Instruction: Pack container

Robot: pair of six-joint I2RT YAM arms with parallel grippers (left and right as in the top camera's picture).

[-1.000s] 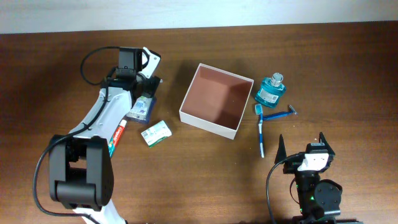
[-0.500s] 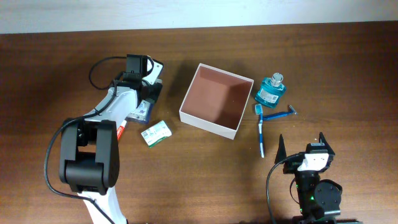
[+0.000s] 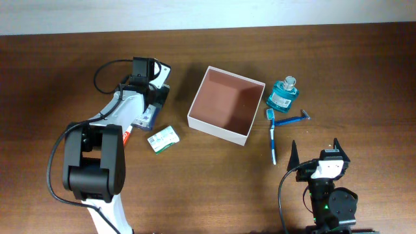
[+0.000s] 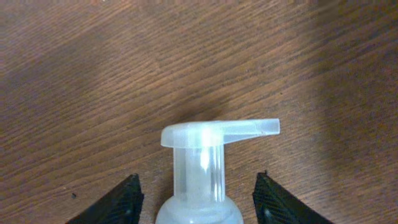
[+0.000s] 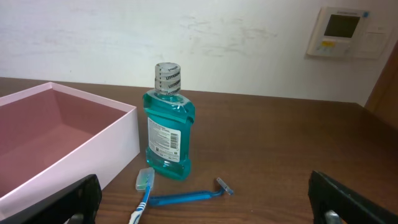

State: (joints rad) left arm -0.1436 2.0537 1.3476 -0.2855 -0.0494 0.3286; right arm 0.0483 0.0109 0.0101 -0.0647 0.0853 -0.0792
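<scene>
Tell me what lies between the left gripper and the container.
Only bare table: in the overhead view, nothing else sits between the left gripper and the container.

White square container [image 3: 227, 105], reddish-brown inside, open-topped.

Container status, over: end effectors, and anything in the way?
Left end effector open, straddling pump bottle neck. Right end effector open, holding nothing. Container upright, nothing inside. Mouthwash, toothbrush, razor beside it.
</scene>
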